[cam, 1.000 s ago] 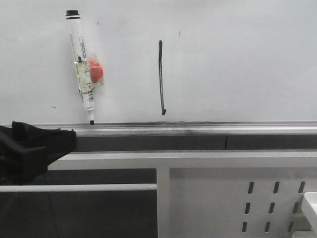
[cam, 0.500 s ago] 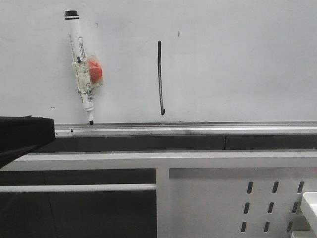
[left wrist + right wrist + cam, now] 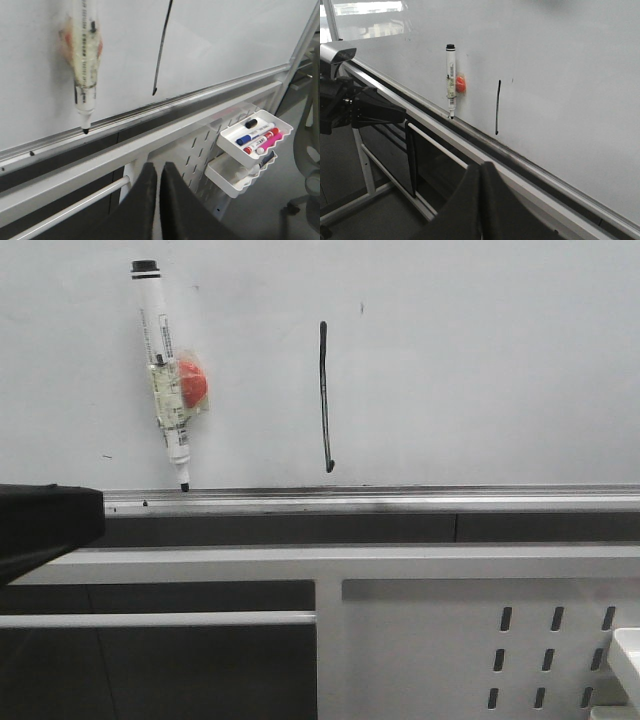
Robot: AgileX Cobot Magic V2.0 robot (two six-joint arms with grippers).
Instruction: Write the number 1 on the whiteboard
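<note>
Showing one number 1 and one marker on the whiteboard

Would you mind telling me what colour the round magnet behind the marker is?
Red-orange magnet behind the marker; clearest in the front view.

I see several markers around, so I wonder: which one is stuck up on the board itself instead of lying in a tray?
The white marker with the black cap and red blob: it hangs tip-down on the whiteboard, left of the 1. The others lie in a tray.
</note>
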